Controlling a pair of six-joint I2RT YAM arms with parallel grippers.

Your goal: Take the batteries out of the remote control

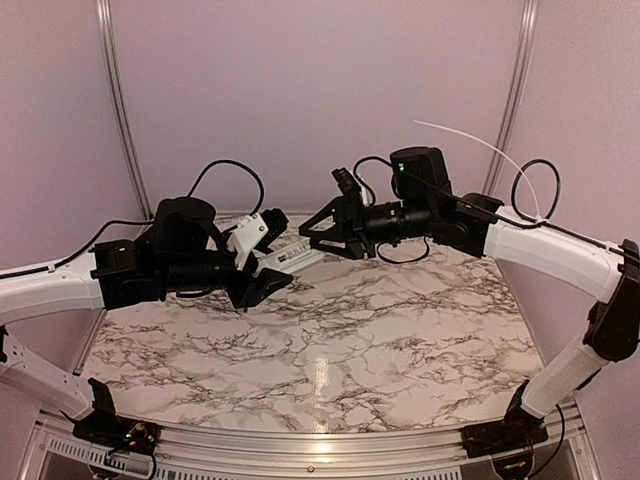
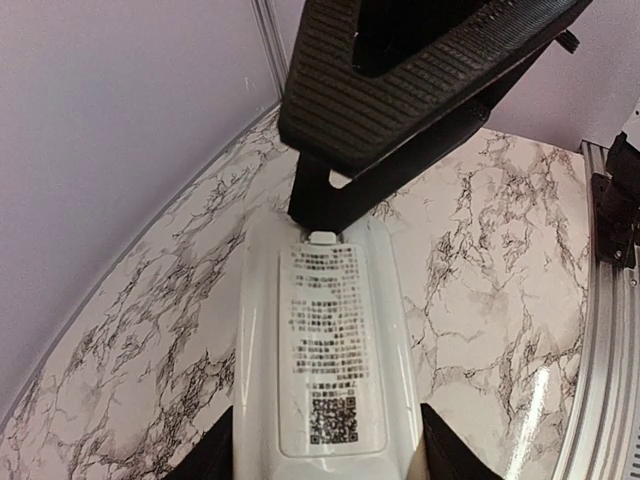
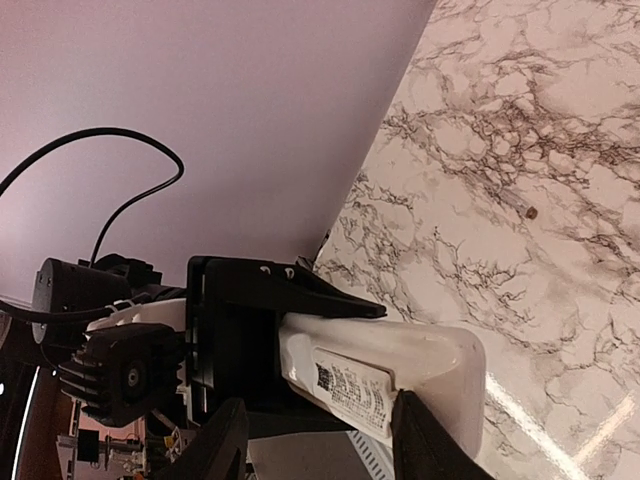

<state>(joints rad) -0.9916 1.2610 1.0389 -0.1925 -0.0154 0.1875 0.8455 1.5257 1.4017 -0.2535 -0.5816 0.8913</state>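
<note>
The white remote control (image 2: 325,370) is held above the marble table, back side up, with its labelled battery cover shut. My left gripper (image 2: 330,455) is shut on its near end, one finger against each long side. In the top view the remote (image 1: 292,258) points from the left gripper (image 1: 262,280) toward the right gripper (image 1: 318,228). My right gripper (image 3: 320,410) is open at the remote's far end (image 3: 420,365), with one fingertip (image 3: 425,440) against the end of the cover. That finger (image 2: 400,90) sits over the cover's latch. The batteries are hidden.
The marble table (image 1: 340,340) lies under both arms. Pale walls with aluminium posts (image 1: 120,110) close the back. A metal frame rail (image 2: 595,350) runs along the table's edge. A small dark speck (image 3: 531,212) lies on the table.
</note>
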